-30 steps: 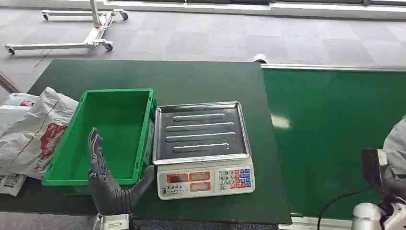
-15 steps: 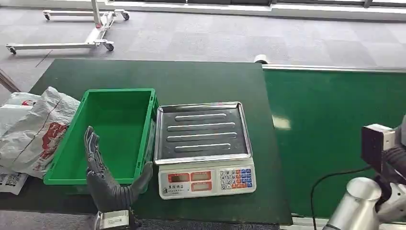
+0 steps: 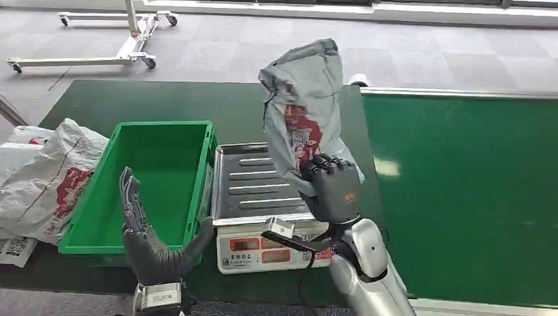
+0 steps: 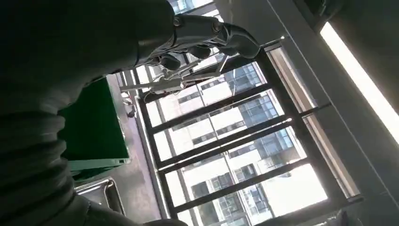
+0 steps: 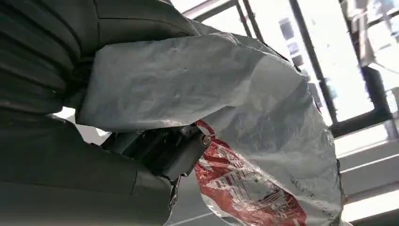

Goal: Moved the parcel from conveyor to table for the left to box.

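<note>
While one grey parcel (image 3: 303,105) (red print on it) stands upright in the right hand (image 3: 332,187), which grips its lower end above the one scale (image 3: 276,197), one green bin (image 3: 154,181) sits beside it on the dark green table (image 3: 230,105), grey carpet beyond. Left hand (image 3: 148,240) is raised, fingers spread, holding nothing.

The right hand (image 3: 334,191) is dark grey, with a smooth rounded back bearing a small orange mark, and darker jointed fingers (image 3: 322,164). Behind it runs a glossy silver forearm (image 3: 365,263) of rounded segments, with a thin black cable beside it. A flat dark box with a pale end sticks out just beside the wrist. The left hand (image 3: 148,243) is the same dark grey, its fingers (image 3: 129,197) ribbed with small segments, above a silver wrist cuff (image 3: 158,297).
</note>
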